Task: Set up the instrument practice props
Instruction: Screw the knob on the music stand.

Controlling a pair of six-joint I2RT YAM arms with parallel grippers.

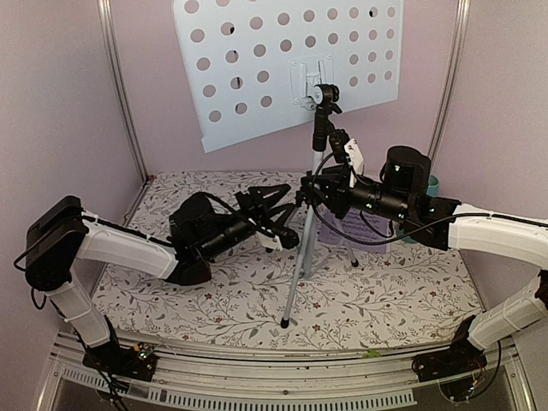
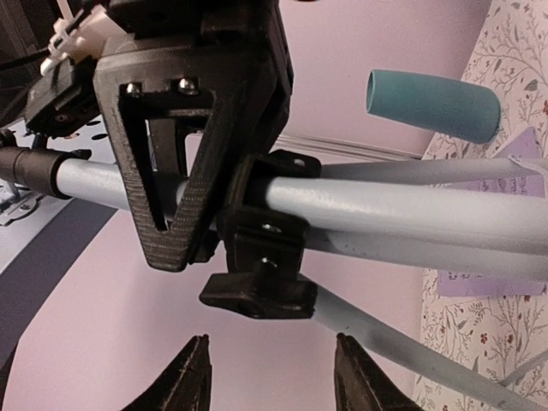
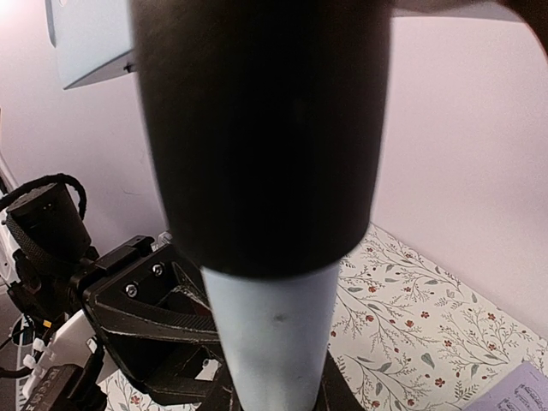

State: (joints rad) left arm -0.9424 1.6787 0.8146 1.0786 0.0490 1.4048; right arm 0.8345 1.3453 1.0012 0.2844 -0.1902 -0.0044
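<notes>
The music stand (image 1: pixel 272 62) stands upright near the middle of the flower-patterned tabletop (image 1: pixel 385 291). Its pale-blue perforated desk is tilted high at the back, and its silver pole (image 1: pixel 318 158) runs down to a black collar (image 2: pixel 261 265) where the tripod legs spread. The right gripper (image 1: pixel 318 190) reaches the pole from the right and is closed around it just above that collar. In the left wrist view one of its black triangular fingers (image 2: pixel 184 163) lies across the silver tube, and in the right wrist view the pole's black sleeve and bare tube fill the space between the fingers. The left gripper (image 2: pixel 272 368) comes at the pole from the left, level with the collar. Its fingers (image 2: pixel 190 381) stand apart with nothing between them, and the tips are just short of the collar's knob without touching it. One front leg (image 1: pixel 295 274) slants from the collar toward the near edge, and its foot rests on the cloth. The sheet-music pages (image 1: pixel 364 227) lie flat on the tabletop just right of the pole, partly under the right arm. The teal cup (image 1: pixel 432 184) stands farther right of the pole, behind that arm and close to the side wall.
</notes>
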